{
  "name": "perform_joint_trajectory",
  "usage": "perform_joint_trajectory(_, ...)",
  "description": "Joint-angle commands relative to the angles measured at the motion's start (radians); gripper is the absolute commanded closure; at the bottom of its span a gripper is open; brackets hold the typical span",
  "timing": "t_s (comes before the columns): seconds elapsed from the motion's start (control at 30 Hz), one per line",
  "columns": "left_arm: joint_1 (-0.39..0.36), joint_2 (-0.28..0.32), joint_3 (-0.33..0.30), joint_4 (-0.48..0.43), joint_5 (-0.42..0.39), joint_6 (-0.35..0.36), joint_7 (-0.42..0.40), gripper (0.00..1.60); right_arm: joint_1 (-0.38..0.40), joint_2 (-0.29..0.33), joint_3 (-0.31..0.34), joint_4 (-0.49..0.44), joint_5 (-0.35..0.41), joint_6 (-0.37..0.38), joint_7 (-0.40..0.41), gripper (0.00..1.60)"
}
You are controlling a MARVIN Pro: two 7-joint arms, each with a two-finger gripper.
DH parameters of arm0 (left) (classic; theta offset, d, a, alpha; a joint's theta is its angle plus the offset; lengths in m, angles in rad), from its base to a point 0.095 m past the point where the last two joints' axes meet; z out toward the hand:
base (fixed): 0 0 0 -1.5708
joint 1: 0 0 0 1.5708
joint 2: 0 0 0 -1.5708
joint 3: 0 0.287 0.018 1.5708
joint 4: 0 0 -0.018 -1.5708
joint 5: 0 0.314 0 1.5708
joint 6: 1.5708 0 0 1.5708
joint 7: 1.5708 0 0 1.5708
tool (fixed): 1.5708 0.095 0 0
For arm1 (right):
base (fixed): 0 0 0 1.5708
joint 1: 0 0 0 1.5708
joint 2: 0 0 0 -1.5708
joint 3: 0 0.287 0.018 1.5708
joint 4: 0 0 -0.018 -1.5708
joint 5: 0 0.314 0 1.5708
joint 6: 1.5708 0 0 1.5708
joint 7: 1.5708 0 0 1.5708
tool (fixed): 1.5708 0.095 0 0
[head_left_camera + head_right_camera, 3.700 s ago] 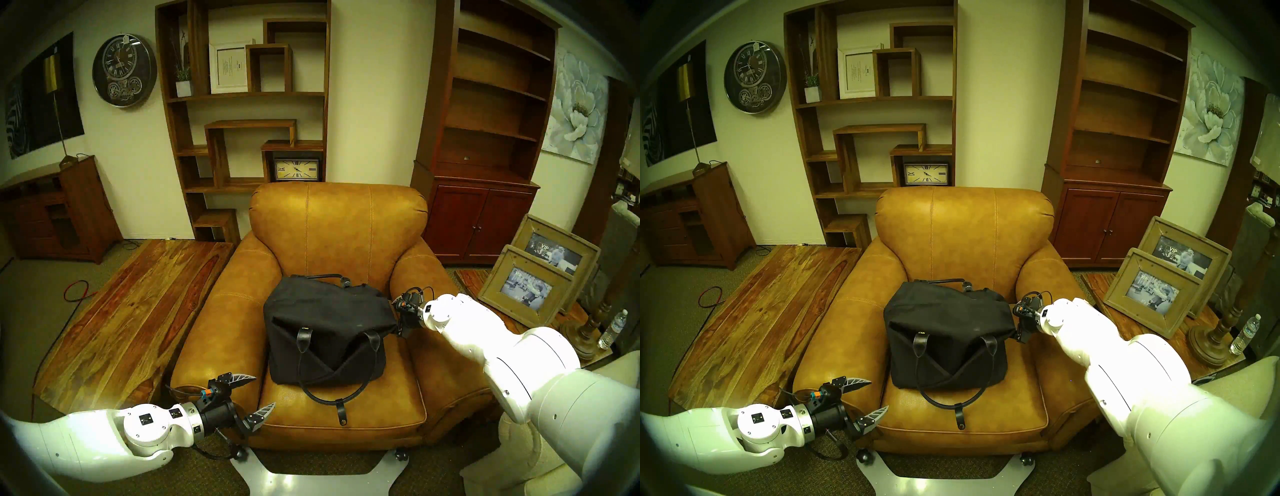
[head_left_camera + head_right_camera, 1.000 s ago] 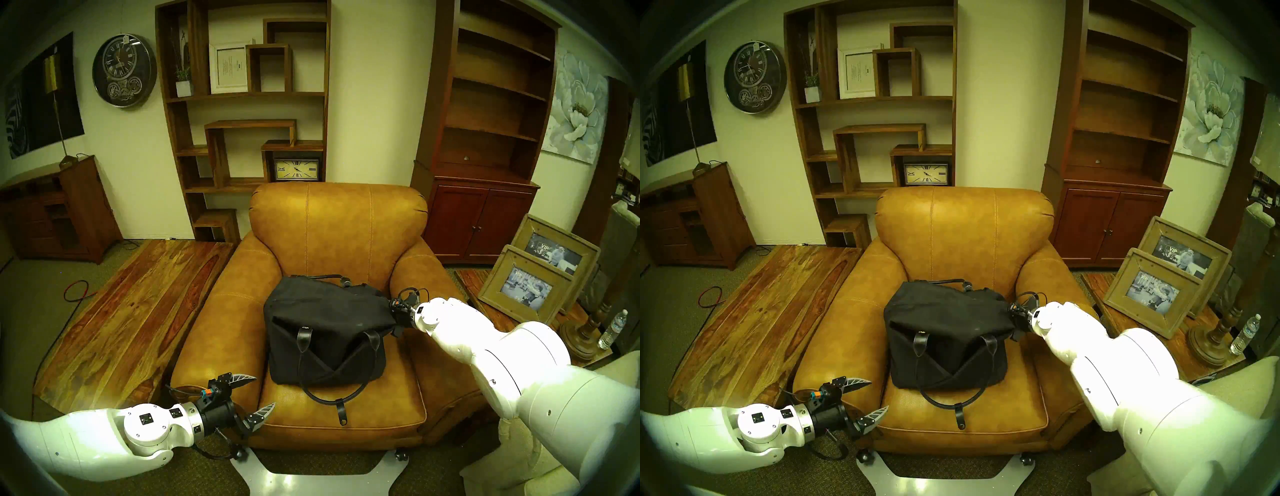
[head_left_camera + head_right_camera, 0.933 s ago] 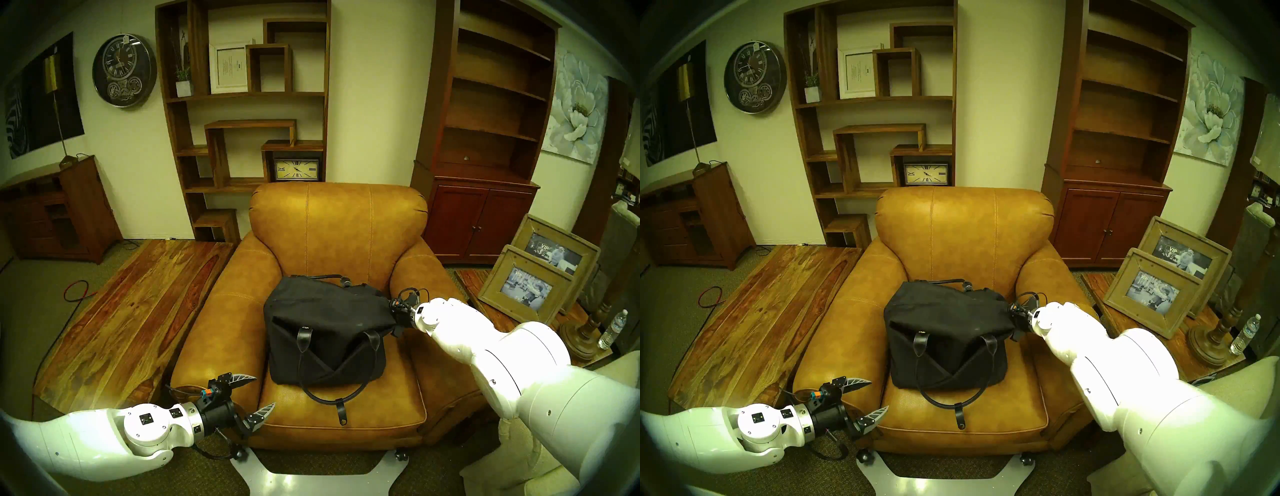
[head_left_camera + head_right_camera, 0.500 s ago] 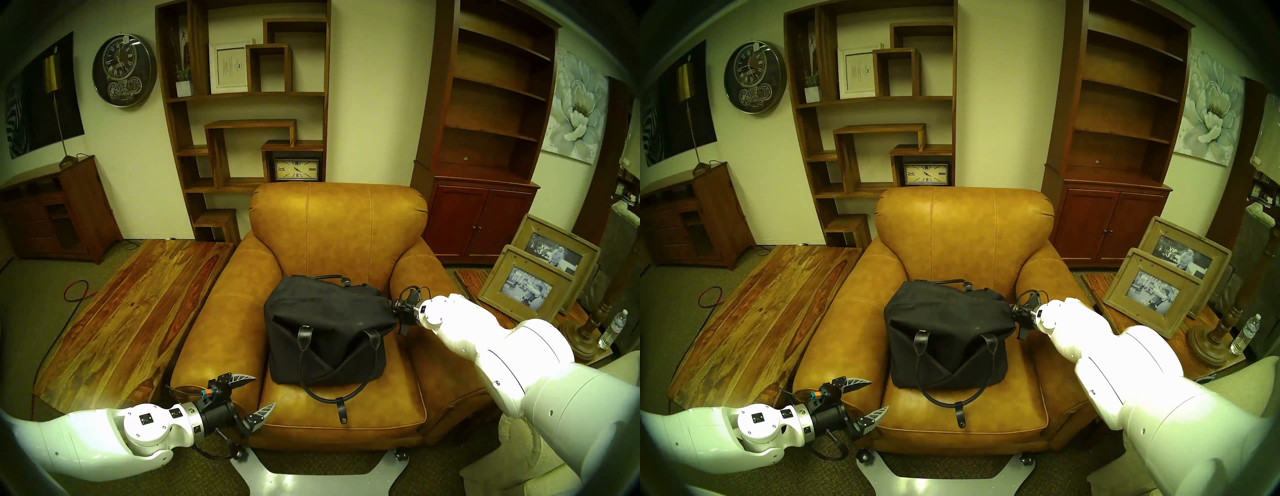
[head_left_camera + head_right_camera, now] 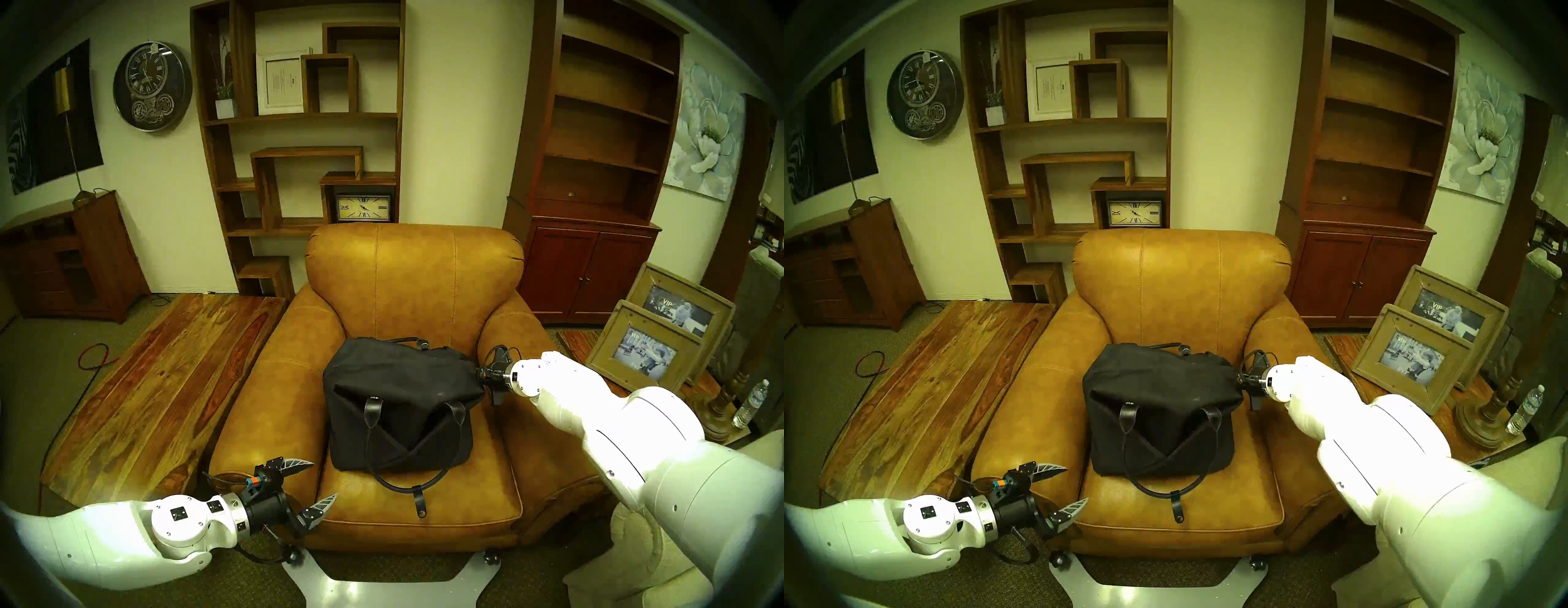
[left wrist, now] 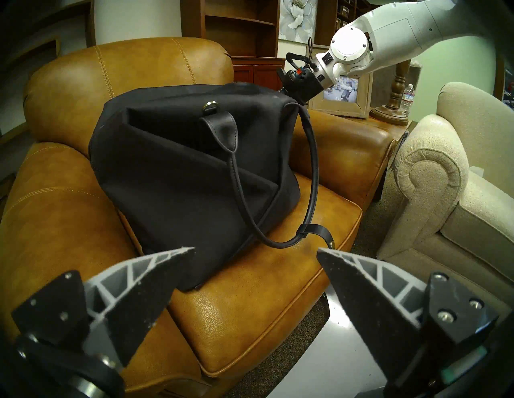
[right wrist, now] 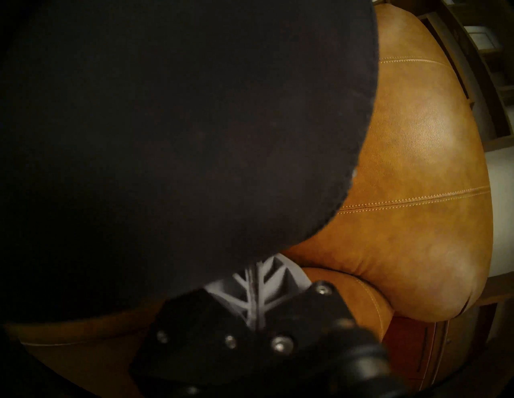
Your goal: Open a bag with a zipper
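Observation:
The black fabric bag (image 5: pixel 399 403) sits on the seat of a tan leather armchair (image 5: pixel 415 276). Its front leather handle (image 5: pixel 407 482) and a small strap (image 5: pixel 420 505) hang onto the cushion. I cannot make out the zipper in any view. My right gripper (image 5: pixel 481 377) is at the bag's right end. In the right wrist view its fingers (image 7: pixel 267 289) are pressed together, with the tips under black fabric (image 7: pixel 139 111). My left gripper (image 5: pixel 326 479) is open and empty, at the chair's front left corner, clear of the bag (image 6: pixel 180 166).
A long wooden table (image 5: pixel 161 382) stands left of the chair. On the right are a side table with picture frames (image 5: pixel 645 352), a lamp base and a water bottle (image 5: pixel 751 403). A beige armchair (image 6: pixel 445 194) stands close on the right.
My right arm has moved in towards the bag's right end and its wrist has turned and risen slightly. The bag's right end has shifted a little. My left arm has not moved.

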Motion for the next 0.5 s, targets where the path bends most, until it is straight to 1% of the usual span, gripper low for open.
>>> perform_joint_trajectory(0.0,-0.001,0.001,-0.002,-0.009,0.002,-0.01,0.0,0.0,0.076,0.01,-0.01,-0.047,-0.022,-0.018,-0.054,1.6)
perform_joint_trajectory(0.17,-0.001,0.001,-0.001,-0.01,0.002,-0.011,0.001,0.0,0.083,0.024,-0.009,-0.067,-0.029,-0.076,-0.037,1.6)
perform_joint_trajectory(0.2,-0.001,0.001,-0.001,-0.01,0.002,-0.011,0.001,0.0,0.087,0.032,-0.016,-0.072,-0.037,-0.103,-0.019,1.6)
perform_joint_trajectory(0.27,-0.001,0.001,-0.001,-0.01,0.002,-0.011,0.001,0.0,0.09,0.039,-0.014,-0.075,-0.038,-0.128,-0.003,1.6)
perform_joint_trajectory(0.33,-0.002,0.001,0.0,-0.01,0.002,-0.011,0.001,0.0,0.094,0.049,-0.013,-0.079,-0.039,-0.171,0.023,1.6)
perform_joint_trajectory(0.4,-0.002,0.001,0.0,-0.01,0.002,-0.011,0.002,0.0,0.102,0.059,0.0,-0.08,-0.029,-0.203,0.04,1.6)
perform_joint_trajectory(0.47,-0.002,0.002,0.0,-0.01,0.002,-0.011,0.002,0.0,0.113,0.069,0.002,-0.082,-0.032,-0.218,0.052,1.6)
